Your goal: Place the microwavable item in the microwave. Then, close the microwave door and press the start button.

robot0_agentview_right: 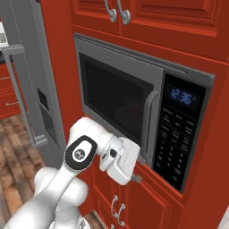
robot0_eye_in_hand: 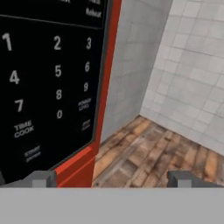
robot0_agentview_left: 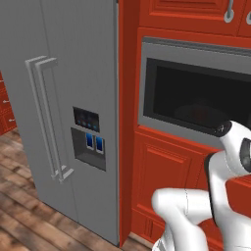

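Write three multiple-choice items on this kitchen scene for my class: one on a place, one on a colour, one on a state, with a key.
1. The keypad lies where on the microwave?
A. right of the door
B. left of the door
C. above the door

2. What colour are the cabinets?
A. white
B. red
C. green

3. The microwave door is
A. removed
B. wide open
C. shut

Key: 1 A, the buttons sit past the handle; 2 B, red panels frame the appliance; 3 C, its glass lies flush with the front.
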